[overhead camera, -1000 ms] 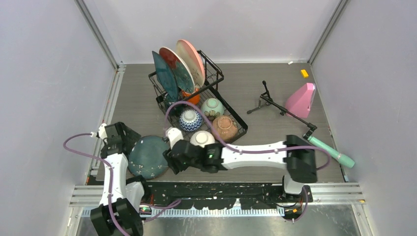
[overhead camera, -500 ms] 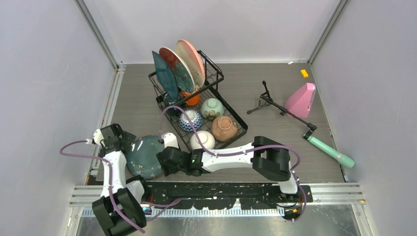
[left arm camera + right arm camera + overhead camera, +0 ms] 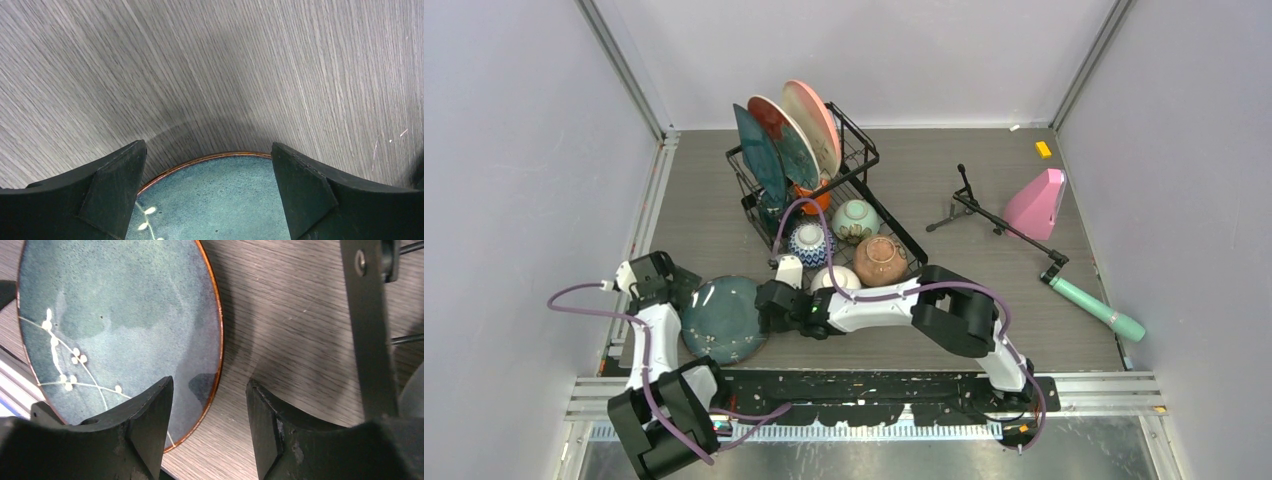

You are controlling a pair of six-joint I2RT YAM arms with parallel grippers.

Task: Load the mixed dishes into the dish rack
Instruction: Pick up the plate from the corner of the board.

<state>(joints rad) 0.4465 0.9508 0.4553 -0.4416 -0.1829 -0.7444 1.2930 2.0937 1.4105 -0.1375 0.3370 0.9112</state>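
**Down at the near left, my right arm has come in close to the last plate**

A round dark teal plate (image 3: 722, 320) with a thin copper rim and small white flowers lies flat on the grey wood-look worktop (image 3: 984, 200). It sits just beside the black wire dish rack (image 3: 864, 150). It is the only dish I can see outside the rack. Three tall plates (image 3: 784, 135) in teal, red and pink already stand in the slots, and the round bowls (image 3: 856, 220) sit in the tray.

A second ago my right arm was stretched out long across the front. Now its elbow is folded up and the wrist has swung nearer the rack. My right fingers (image 3: 145, 430) have opened a tiny bit more and are about half open. They hold nothing. One finger hangs over the plate and the other over bare wood, with the plate's right rim in the gap.

My left arm has barely moved. My left fingers (image 3: 112, 185) are spread as wide as they go and are empty too. The plate's edge on that side shows between them.

The plate has hardly moved. So I think I am lined up to grab the rim, but the grab is not made yet. The plate is flat and thin, so getting a finger under it looks like the hard part.
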